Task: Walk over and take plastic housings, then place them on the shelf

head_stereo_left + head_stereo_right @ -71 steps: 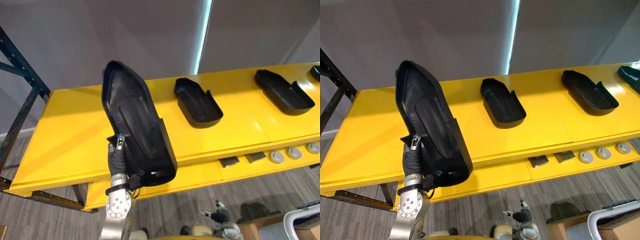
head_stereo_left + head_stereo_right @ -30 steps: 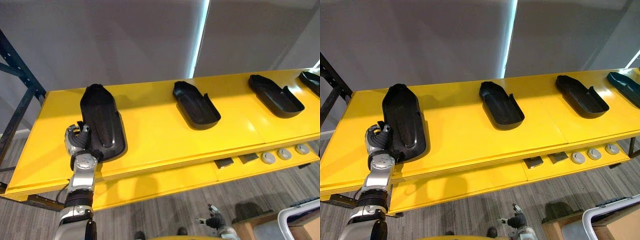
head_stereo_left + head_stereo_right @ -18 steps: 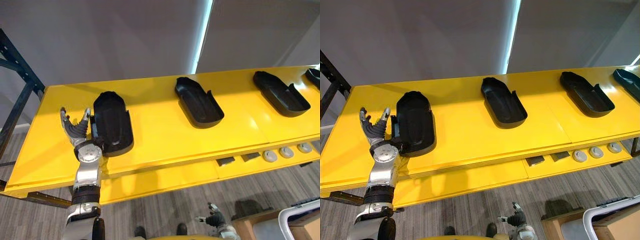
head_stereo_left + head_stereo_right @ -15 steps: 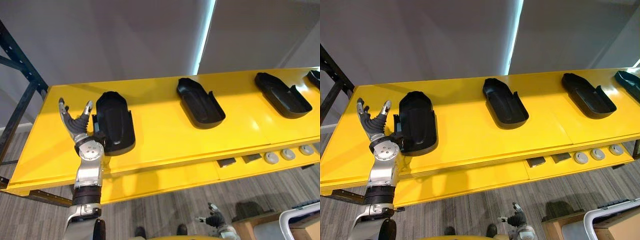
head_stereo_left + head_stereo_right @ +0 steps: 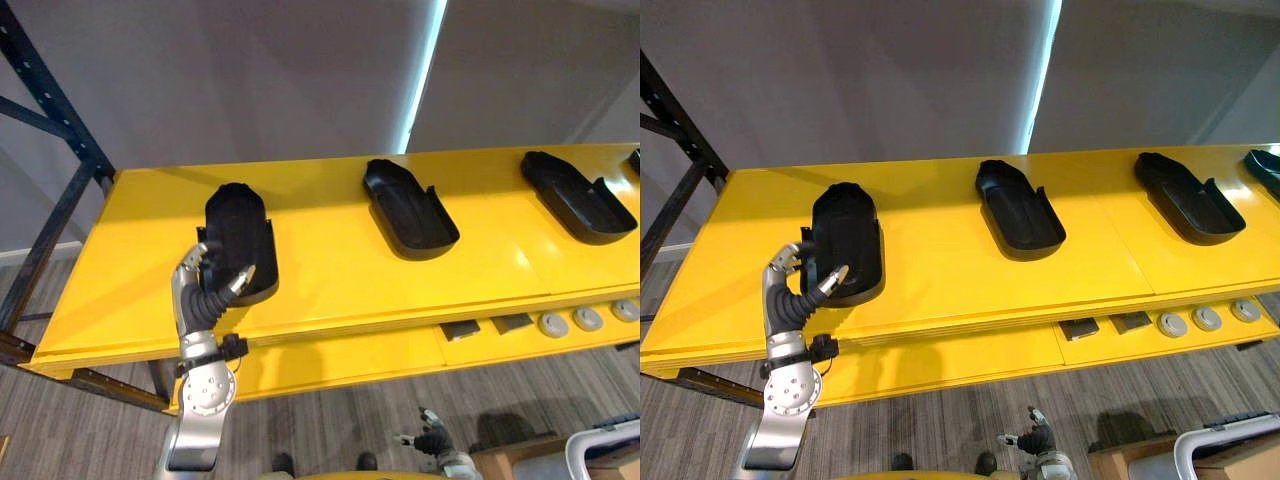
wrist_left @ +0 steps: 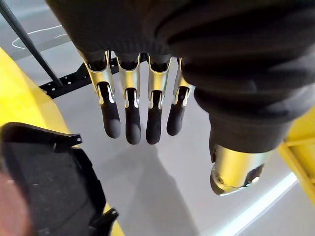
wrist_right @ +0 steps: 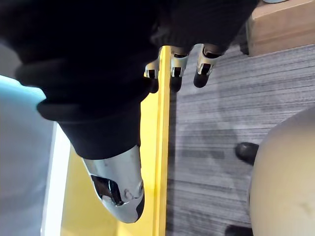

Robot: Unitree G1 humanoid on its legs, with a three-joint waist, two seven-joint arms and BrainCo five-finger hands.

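Left hand [image 5: 208,290] is raised at the front edge of the shelf [image 5: 330,280], loose and holding nothing: its fingers [image 6: 130,118] hang straight in a row with the thumb [image 5: 240,283] spread to the side. The thumb's tip lies over the near rim of the left housing [image 5: 240,240] in the eye views, while the left wrist view shows that housing clear of the fingers, so contact cannot be confirmed. That black housing lies hollow side up on the yellow top board, toward its left end, with its tapered end pointing at the wall. Further right on the same board sits the middle housing [image 5: 410,208], also hollow side up and angled a little, well apart from the first. The right housing [image 5: 577,196] rests beyond it, and the end of a fourth housing [image 5: 1265,165] shows at the board's far right edge. Below the top board, on a lower yellow level at the right, two dark plates [image 5: 460,329] lie beside a row of grey discs [image 5: 587,320]. A dark rack post [image 5: 50,150] stands at the shelf's left end against the grey wall. Right hand [image 5: 433,438] hangs low over the grey floor [image 5: 330,420], fingers [image 7: 173,69] relaxed and empty, near the shelf's yellow edge.
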